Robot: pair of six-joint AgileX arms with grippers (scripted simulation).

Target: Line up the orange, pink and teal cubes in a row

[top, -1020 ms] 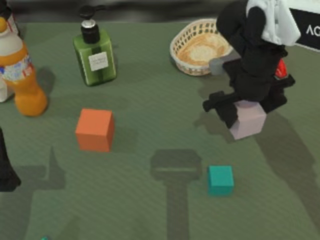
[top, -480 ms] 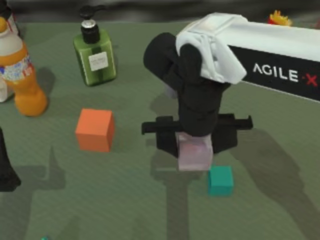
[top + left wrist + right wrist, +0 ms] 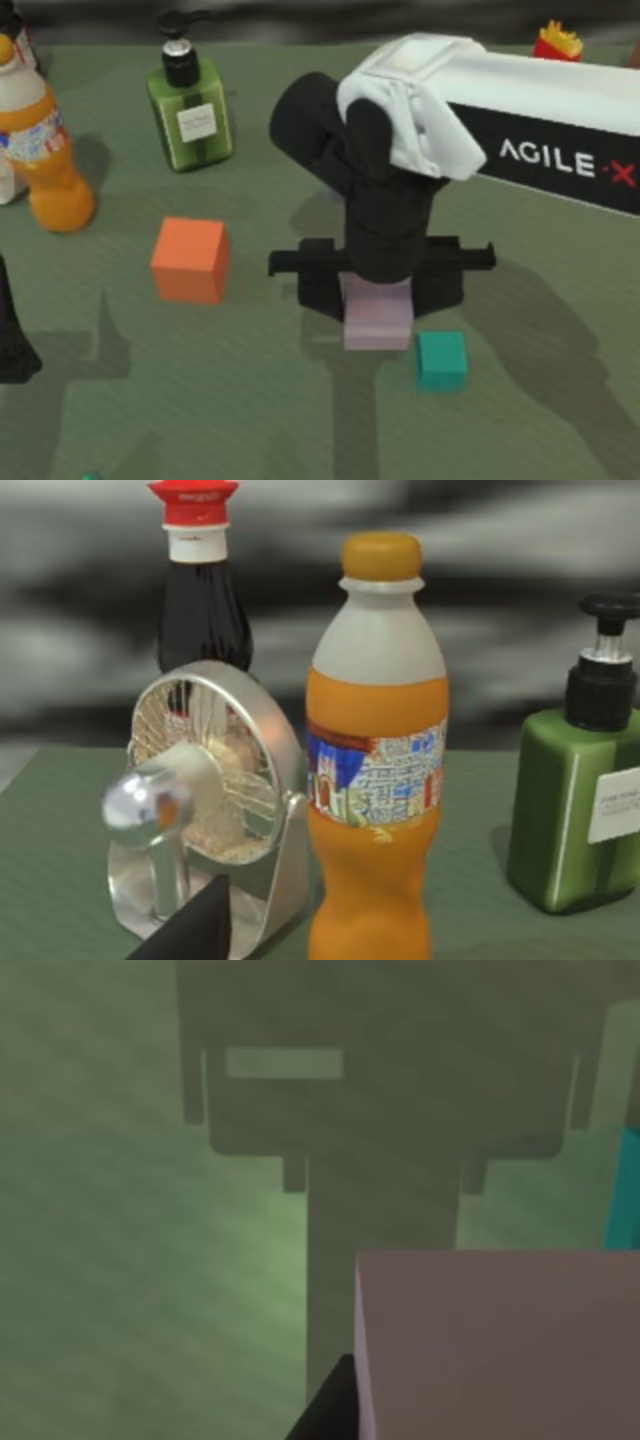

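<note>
While the pink cube (image 3: 377, 316) is being gripped between the jaws of the right gripper (image 3: 380, 300), the scene is being laid out as follows.

Right arm: it is being reached in from the top view's right edge to the middle of the counter (image 3: 250, 400), with the gripper pointing down.

Right jaws: they are being kept closed on the pink cube from two sides; in the right wrist view the cube (image 3: 500, 1345) is being seen filling the near corner, above the gripper's shadow on the green surface.

Pink cube: it is being held between the orange cube and the teal cube, just beside the teal one; whether it is touching the counter cannot be told.

Orange cube (image 3: 190, 259): it is being left on the counter left of centre, well apart from the pink cube.

Teal cube (image 3: 441, 360): it is being left on the counter just right of and below the pink cube; a sliver of it (image 3: 622, 1190) is being shown at the edge of the right wrist view.

Left gripper (image 3: 12, 340): it is being parked at the left edge; its state cannot be told.

Other things: an orange drink bottle (image 3: 45, 150), a green pump bottle (image 3: 190, 110) and a red fries box (image 3: 557, 42) are being seen along the far side.
</note>
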